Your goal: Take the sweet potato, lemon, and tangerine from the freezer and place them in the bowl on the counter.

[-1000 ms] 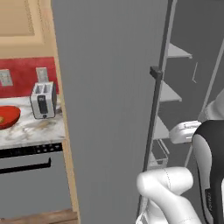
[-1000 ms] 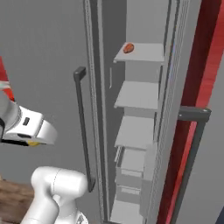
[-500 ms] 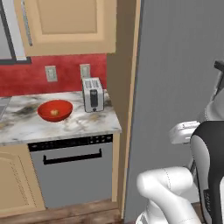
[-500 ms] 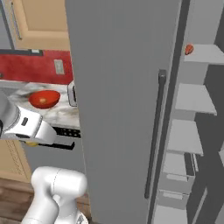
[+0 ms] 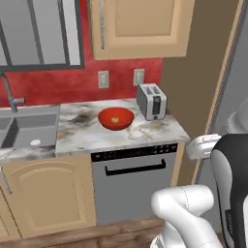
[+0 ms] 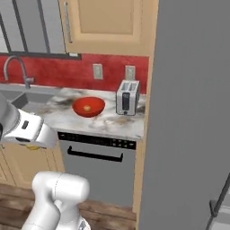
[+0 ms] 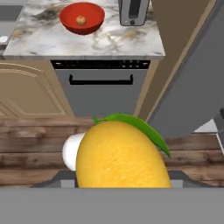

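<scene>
While the white arm hangs back from the cabinets, its end effector [image 6: 32,144] is clenched on a bright yellow, leaf-topped lemon [image 7: 122,155]. Well ahead of it, the glossy red round bowl [image 7: 82,17] sits on the veined marble surface [image 7: 109,41], holding one small orange-brown item [image 7: 80,19], perhaps the tangerine; a grey toaster [image 5: 151,101] stands beside the bowl.

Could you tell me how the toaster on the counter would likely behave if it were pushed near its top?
The toaster stands tall on a narrow base, so it may tip rather than slide. Its glossy metal sides look slippery. It sits near the counter back, by the bowl.
</scene>
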